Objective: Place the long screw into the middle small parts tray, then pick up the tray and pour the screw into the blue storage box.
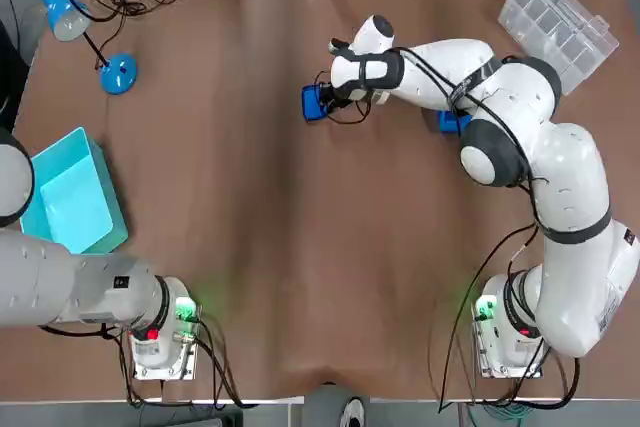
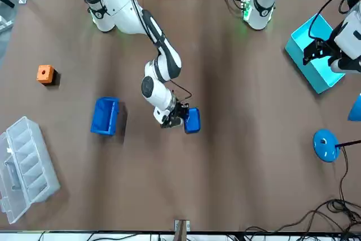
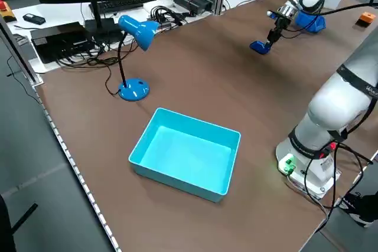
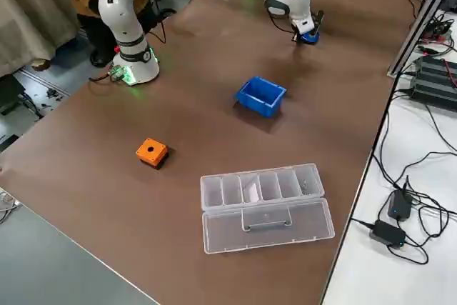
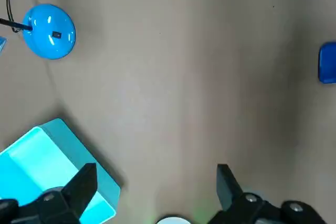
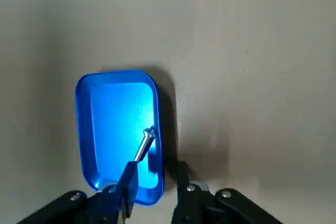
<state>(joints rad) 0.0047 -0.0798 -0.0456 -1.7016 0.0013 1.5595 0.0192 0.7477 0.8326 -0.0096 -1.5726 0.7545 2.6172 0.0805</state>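
At mid-table, beneath the right claw: first step judged done, the long screw lying inside the small parts tray, one end toward the tray's middle, the other at the tip of one finger; whether it touches that finger cannot be told. Left to do, on the same reading: grip the tray, lift it, carry it across and tip the screw into the blue storage box; the tray sits flat on the table, not yet raised. State of the right claw: released, fingers partly apart, nothing clenched. It straddles one long wall of the tray, one finger over the inside and the other over bare table just outside, which looks like a set-up for pinching that wall. Storage box: open-topped, nothing visible in it, well apart from the tray at the robot's left edge of the table. Parked: left claw, released, fingers wide, holding nothing, hanging over the edge of the storage box. Other items: deeper blue bin to the robot's right of the tray; orange block; clear compartment case; blue desk lamp at the far left.
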